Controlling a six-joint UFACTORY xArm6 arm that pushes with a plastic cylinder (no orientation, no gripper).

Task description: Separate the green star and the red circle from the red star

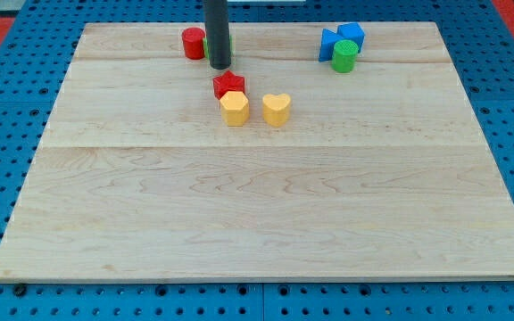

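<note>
The red circle [193, 43] stands near the view's top left of centre. The green star [228, 43] is mostly hidden behind my rod, with only green slivers showing beside it. The red star [228, 84] lies below them, touching a yellow hexagon block [234, 109]. My tip [219, 66] is just right of the red circle, in front of the green star and above the red star.
A yellow heart [276, 109] lies right of the yellow hexagon. At the view's top right, two blue blocks [339, 39] and a green cylinder [344, 56] cluster together. The wooden board [257, 205] sits on a blue pegboard.
</note>
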